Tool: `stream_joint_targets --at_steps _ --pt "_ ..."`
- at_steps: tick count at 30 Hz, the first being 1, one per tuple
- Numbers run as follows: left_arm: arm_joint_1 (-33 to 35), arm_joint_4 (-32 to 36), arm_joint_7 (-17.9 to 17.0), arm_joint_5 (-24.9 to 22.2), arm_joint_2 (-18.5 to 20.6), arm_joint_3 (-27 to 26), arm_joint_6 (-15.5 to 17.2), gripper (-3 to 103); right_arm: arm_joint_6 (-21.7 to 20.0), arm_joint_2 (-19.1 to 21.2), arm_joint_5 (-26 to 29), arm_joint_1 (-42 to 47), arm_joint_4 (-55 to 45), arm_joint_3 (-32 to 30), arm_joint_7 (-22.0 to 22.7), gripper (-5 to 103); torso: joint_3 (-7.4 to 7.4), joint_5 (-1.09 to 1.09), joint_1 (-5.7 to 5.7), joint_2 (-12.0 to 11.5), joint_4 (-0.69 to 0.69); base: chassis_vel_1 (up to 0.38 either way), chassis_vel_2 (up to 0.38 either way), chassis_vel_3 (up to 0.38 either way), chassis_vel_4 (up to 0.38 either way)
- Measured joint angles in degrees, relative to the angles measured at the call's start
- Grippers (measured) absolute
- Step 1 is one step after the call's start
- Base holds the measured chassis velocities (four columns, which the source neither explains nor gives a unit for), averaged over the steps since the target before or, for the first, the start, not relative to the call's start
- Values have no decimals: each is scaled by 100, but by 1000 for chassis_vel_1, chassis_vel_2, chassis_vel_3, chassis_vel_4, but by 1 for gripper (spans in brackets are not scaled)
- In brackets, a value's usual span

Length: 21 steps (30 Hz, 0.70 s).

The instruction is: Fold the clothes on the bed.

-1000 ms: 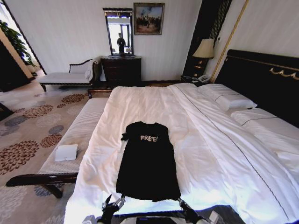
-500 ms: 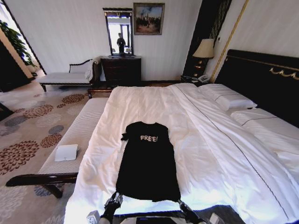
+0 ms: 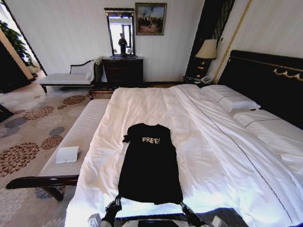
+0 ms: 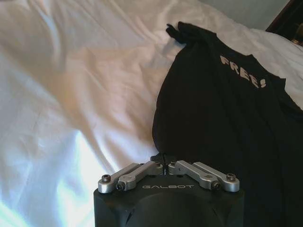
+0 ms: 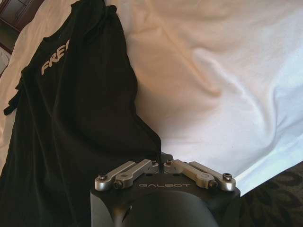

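Observation:
The clothes, a black T-shirt point(image 3: 150, 165) with white "FREE!" lettering, lie flat on the white bed point(image 3: 213, 142), collar away from me and hem at the near edge. My left gripper point(image 3: 115, 204) is at the hem's left corner. In the left wrist view the left gripper point(image 4: 163, 160) is shut, its tips meeting on the edge of the T-shirt point(image 4: 227, 132). My right gripper point(image 3: 183, 206) is at the hem's right corner. The right wrist view shows the right gripper point(image 5: 161, 164) shut, with the corner of the T-shirt point(image 5: 71, 118) running into its tips.
A white striped bench point(image 3: 80, 137) with a small white box point(image 3: 66, 154) runs along the bed's left side. Pillows point(image 3: 232, 101) and a dark headboard point(image 3: 270, 80) are at the right. A dresser point(image 3: 123, 71), chaise point(image 3: 71, 75) and lamp point(image 3: 207, 49) stand by the far wall.
My left gripper moved in to the hem's left corner and shut on it. The right gripper has stayed at the right corner.

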<state>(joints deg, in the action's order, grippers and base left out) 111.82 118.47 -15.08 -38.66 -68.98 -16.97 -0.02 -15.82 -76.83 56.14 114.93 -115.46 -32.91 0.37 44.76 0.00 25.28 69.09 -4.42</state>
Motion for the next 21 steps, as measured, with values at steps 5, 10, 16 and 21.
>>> stream_joint_targets --at_steps 5,10,16,21 --pt "154 139 4 198 -50 -106 -99 1 116 -18 -478 64 -174 -5 -1 0 0 0 0 0 0 0 0 0 0" --pt "527 460 26 199 -144 -367 -334 1 138 -81 -1050 230 -563 -109 102 0 0 0 0 0 0 0 0 0 0" --pt "1191 720 49 303 -175 -552 -747 1 -127 -78 -1111 391 -843 -345 394 0 0 0 0 0 0 0 0 0 0" --pt "1652 783 72 467 -224 -543 -1057 1 -297 -60 -1138 548 -941 -472 601 0 0 1 0 0 0 0 0 0 0"
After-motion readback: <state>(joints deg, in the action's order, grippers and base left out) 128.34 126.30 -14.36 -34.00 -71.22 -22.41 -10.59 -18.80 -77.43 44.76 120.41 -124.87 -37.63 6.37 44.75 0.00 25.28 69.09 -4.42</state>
